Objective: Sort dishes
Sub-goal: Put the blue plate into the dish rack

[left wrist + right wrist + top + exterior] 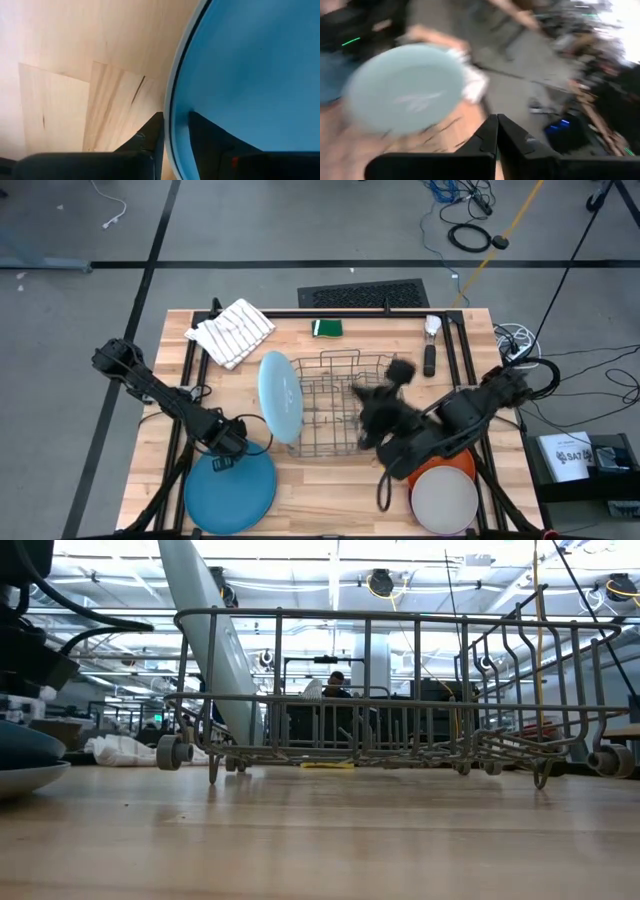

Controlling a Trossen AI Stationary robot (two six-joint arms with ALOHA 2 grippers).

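Observation:
A darker blue plate (232, 492) lies at the table's near left; it also shows in the low view (22, 755). My left gripper (228, 444) is shut on its far rim. A light blue plate (280, 395) stands on edge in the left end of the wire rack (340, 408), leaning on the wires (205, 630). An off-white plate (445, 502) lies on an orange plate (452, 465) at the near right. My right gripper (497, 135) is shut and empty, blurred, above the rack's right part (365, 420), and faces the light blue plate (405, 87). My left gripper pinches the darker blue plate's rim (172, 131) between its two fingers, one finger (207, 136) on the plate's inner face and the other (149, 136) outside the rim. The fingers come almost straight down. Whether the held edge is off the wood I cannot tell.
A white striped cloth (232, 330) lies at the far left, a green sponge (327, 328) at the far middle, and a small black and white tool (430, 345) at the far right. Bare wood lies in front of the rack (330, 480). A person sits in the room behind (335, 685).

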